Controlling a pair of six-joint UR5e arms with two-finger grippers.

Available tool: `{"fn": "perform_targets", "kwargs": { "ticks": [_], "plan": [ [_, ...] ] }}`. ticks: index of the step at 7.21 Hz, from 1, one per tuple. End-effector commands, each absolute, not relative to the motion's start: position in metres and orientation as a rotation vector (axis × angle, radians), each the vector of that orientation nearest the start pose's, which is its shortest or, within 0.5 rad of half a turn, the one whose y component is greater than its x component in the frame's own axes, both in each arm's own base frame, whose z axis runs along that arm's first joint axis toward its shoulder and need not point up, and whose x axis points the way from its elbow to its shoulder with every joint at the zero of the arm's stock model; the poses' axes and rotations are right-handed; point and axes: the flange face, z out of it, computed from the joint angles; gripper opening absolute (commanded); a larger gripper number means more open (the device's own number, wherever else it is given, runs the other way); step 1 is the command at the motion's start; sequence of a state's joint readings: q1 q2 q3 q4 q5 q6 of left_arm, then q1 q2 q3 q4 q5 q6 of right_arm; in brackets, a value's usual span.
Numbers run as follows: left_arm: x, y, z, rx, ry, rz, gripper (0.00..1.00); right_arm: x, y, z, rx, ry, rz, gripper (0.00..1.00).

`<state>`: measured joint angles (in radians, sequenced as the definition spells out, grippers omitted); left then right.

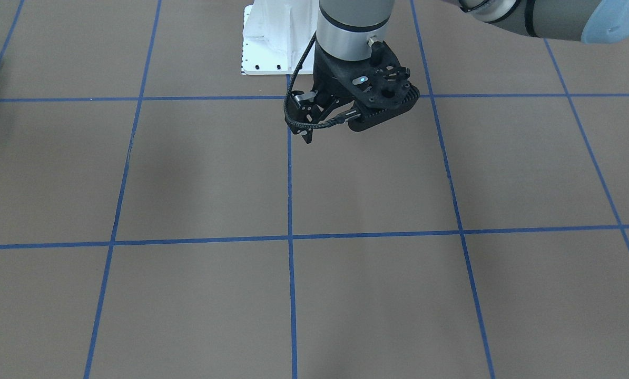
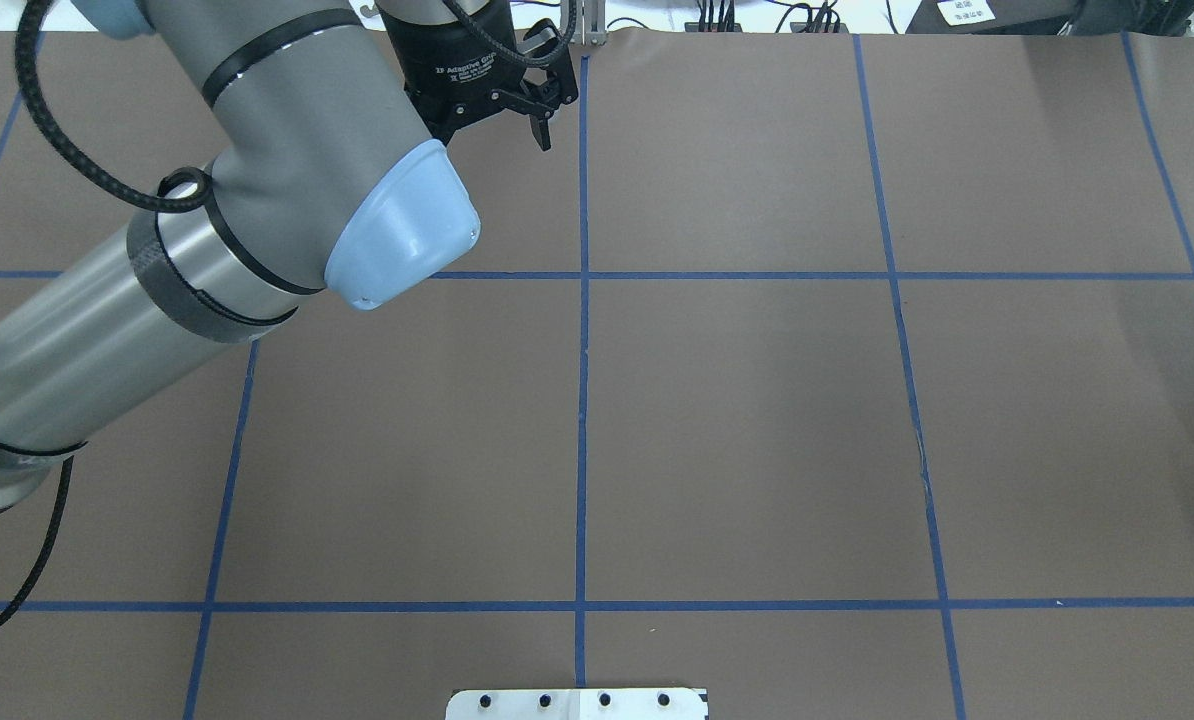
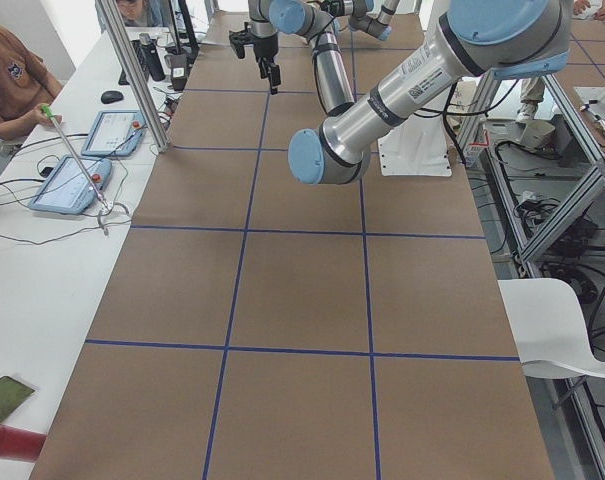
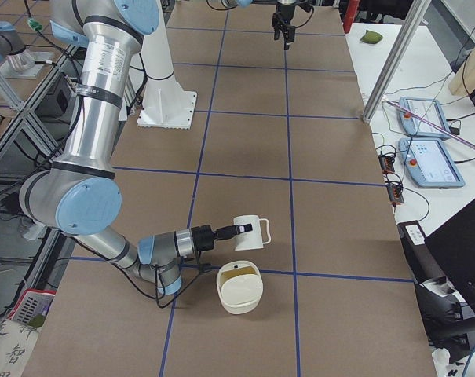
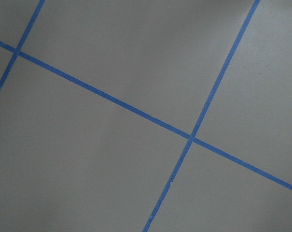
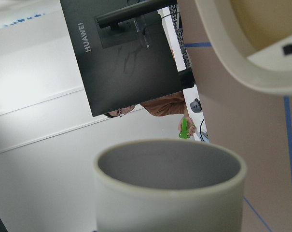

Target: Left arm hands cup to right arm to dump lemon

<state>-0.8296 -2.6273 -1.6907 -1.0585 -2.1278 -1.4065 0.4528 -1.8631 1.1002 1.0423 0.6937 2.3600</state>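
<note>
In the exterior right view my right gripper (image 4: 233, 230) is shut on the white cup (image 4: 250, 233). It holds the cup off the table, tipped, just above a cream bowl (image 4: 239, 290). A yellowish patch (image 4: 238, 273) lies inside the bowl; I cannot tell if it is the lemon. In the right wrist view the cup (image 6: 170, 193) fills the bottom, its grey inside bare, with the bowl's rim (image 6: 242, 72) at the top right. My left gripper (image 2: 540, 125) is open and empty at the table's far edge, also in the front-facing view (image 1: 303, 123).
The brown table carries a blue tape grid (image 2: 583, 400). The robot's white base plate (image 1: 269, 47) stands at the near edge. A side table with tablets (image 4: 429, 157) and a metal post (image 4: 394, 63) runs along the far side.
</note>
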Motion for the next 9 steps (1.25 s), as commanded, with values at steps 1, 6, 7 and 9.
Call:
{"fn": "perform_targets", "kwargs": {
  "ticks": [1,6,7,9],
  "plan": [
    [0.38,-0.534,0.012,-0.165,0.834,-0.443,1.0,-0.122,-0.292,0.69,-0.851,2.908,-2.308,0.42],
    [0.382,-0.535,0.016,-0.164,0.834,-0.435,1.0,-0.252,-0.351,0.579,-1.635,2.917,-2.337,0.43],
    [0.382,-0.534,0.015,-0.169,0.839,-0.431,1.0,-0.293,-0.367,0.544,-1.935,2.92,-2.217,0.41],
    [0.383,-0.535,0.011,-0.156,0.869,-0.421,1.0,-0.378,-0.385,0.47,-2.487,2.894,-1.98,0.4]
  ]
}}
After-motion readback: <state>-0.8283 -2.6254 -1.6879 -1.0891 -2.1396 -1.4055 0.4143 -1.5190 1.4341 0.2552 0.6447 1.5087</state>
